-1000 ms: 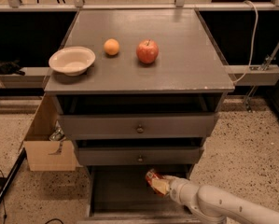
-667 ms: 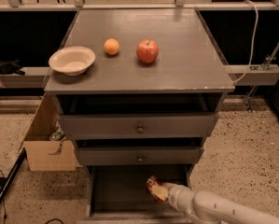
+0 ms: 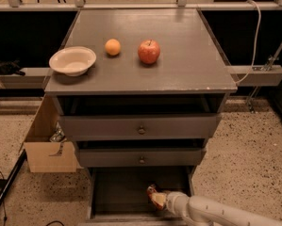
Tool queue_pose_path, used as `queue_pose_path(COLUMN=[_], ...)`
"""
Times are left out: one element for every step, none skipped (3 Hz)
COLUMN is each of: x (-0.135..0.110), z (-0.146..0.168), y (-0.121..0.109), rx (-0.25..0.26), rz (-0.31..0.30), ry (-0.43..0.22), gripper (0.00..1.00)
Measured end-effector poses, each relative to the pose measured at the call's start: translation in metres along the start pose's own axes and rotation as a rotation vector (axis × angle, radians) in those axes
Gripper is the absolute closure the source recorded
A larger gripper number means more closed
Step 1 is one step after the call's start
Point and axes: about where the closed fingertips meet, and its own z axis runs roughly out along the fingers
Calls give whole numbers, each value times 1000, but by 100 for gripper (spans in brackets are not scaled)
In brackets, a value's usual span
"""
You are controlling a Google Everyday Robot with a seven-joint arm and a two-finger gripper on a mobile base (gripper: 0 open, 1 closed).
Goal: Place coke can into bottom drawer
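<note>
The bottom drawer (image 3: 117,192) is pulled open at the foot of the grey cabinet and shows a dark floor and thin grey side walls. My gripper (image 3: 158,199) reaches into it from the lower right on a white arm and sits low over the drawer floor, right of the middle. It is shut on the coke can (image 3: 153,193), a small red shiny can of which only the upper left part shows beyond the gripper. I cannot tell whether the can touches the floor.
On the cabinet top (image 3: 187,65) stand a cream bowl (image 3: 72,60), an orange (image 3: 112,46) and a red apple (image 3: 149,52). Two closed grey drawer fronts with round knobs (image 3: 141,130) lie above the open drawer. A cardboard box (image 3: 46,145) stands on the floor at the left.
My gripper with the can has moved down and deeper into the bottom drawer, now closer to its floor.
</note>
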Motion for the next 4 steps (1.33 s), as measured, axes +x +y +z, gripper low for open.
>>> queue_pose_path(x=[19,26,20,19], z=[27,63,70,72], y=[-16,-35,-37,-36], rx=[14,13,10,6], rz=[42,63,58,58], ry=[33,44,40,38], gripper=[100,100,100,88])
